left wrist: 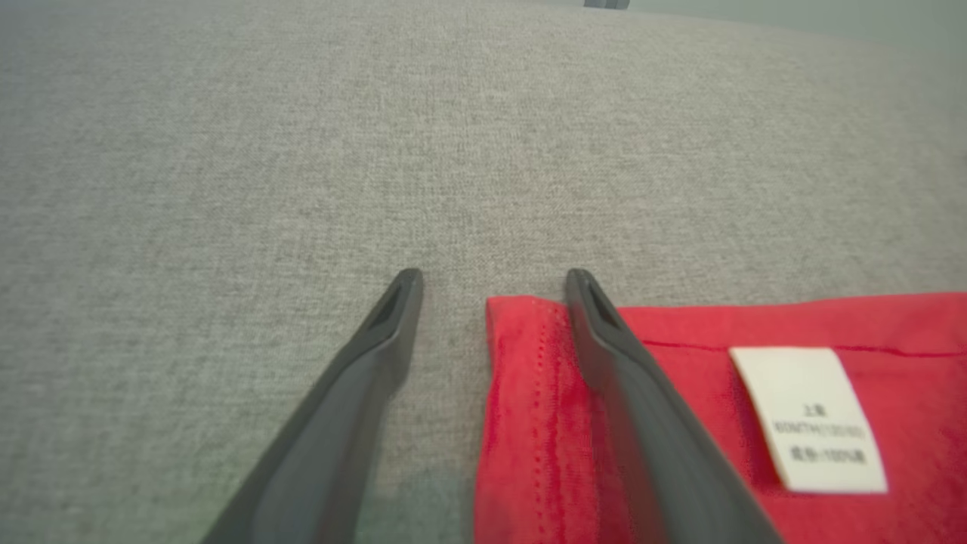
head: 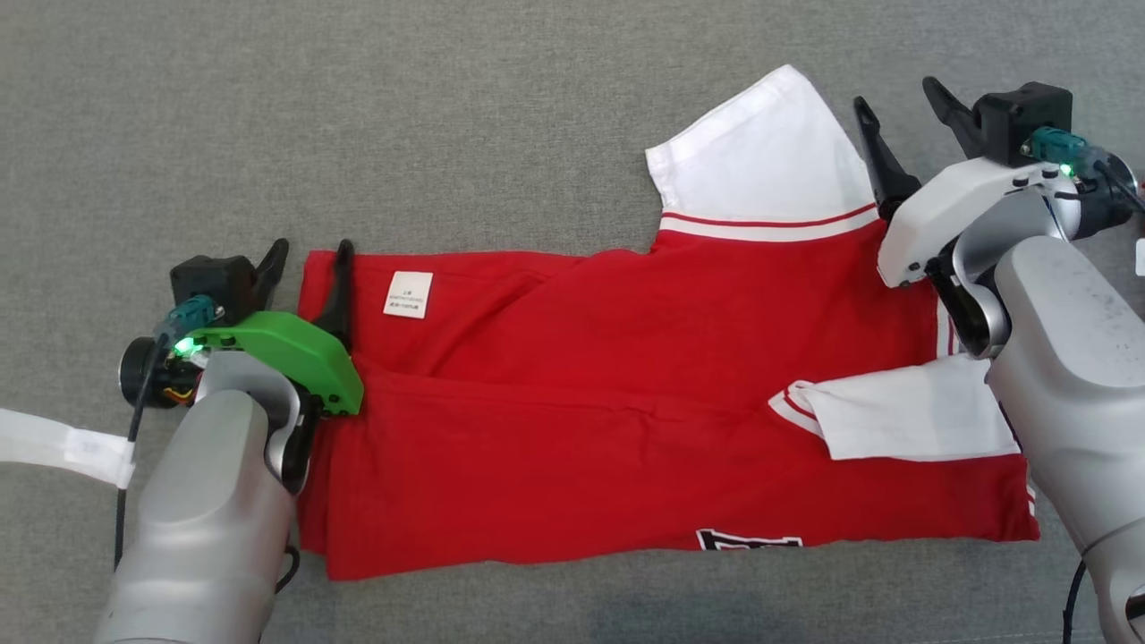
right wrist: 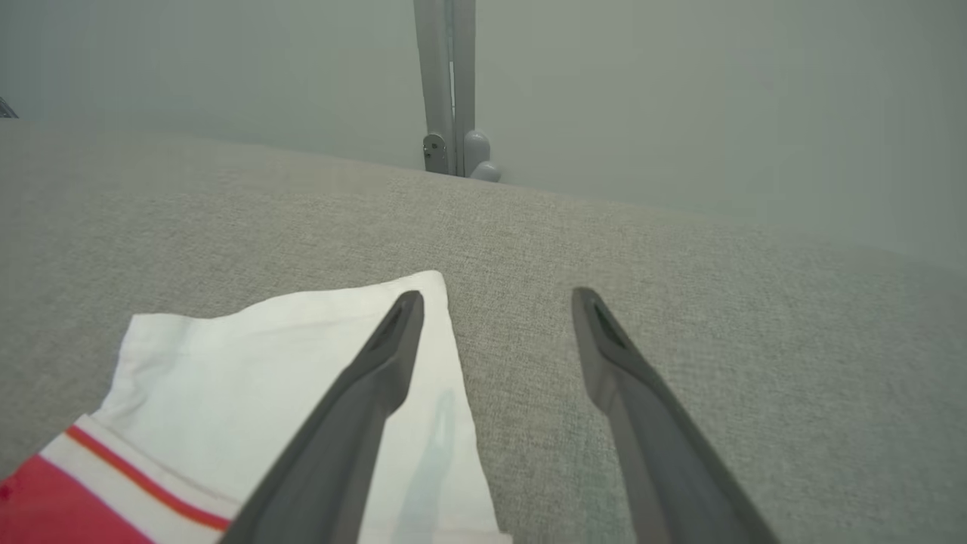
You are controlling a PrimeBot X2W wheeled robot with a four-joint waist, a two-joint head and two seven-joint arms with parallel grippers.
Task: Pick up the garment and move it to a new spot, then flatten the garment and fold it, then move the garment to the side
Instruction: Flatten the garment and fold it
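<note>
The garment [head: 626, 394], a red shirt with white sleeves, lay folded into a long band across the middle of the grey cloth-covered worktop [head: 447, 116]. It ran from the left gripper to the right arm. Its near long edge was folded in over the body, leaving a white label [head: 408, 294] face up near the left end. One white sleeve [head: 760, 152] stuck out from the far edge towards the right, with a red stripe at its base. The other sleeve [head: 903, 416] was folded in flat on top of the red cloth near the right end. A bit of black and white print [head: 747, 540] showed at the near edge.

The left gripper [head: 313, 246] stood at the shirt's far left corner with its fingers spread apart and holding nothing. In the left wrist view, the left gripper [left wrist: 495, 278] had one finger over the red hem of the garment [left wrist: 544, 423], beside the label [left wrist: 812, 419]. The other finger was over bare worktop [left wrist: 227, 189]. Whether the finger touched the cloth could not be told.

The right gripper [head: 894, 92] was by the outer edge of the far sleeve, also spread wide and empty. In the right wrist view, the right gripper [right wrist: 496, 295] had one finger over the sleeve [right wrist: 264, 378] and the other over bare worktop [right wrist: 755, 340]. A pale post [right wrist: 446, 83] stood beyond the worktop's far edge.
</note>
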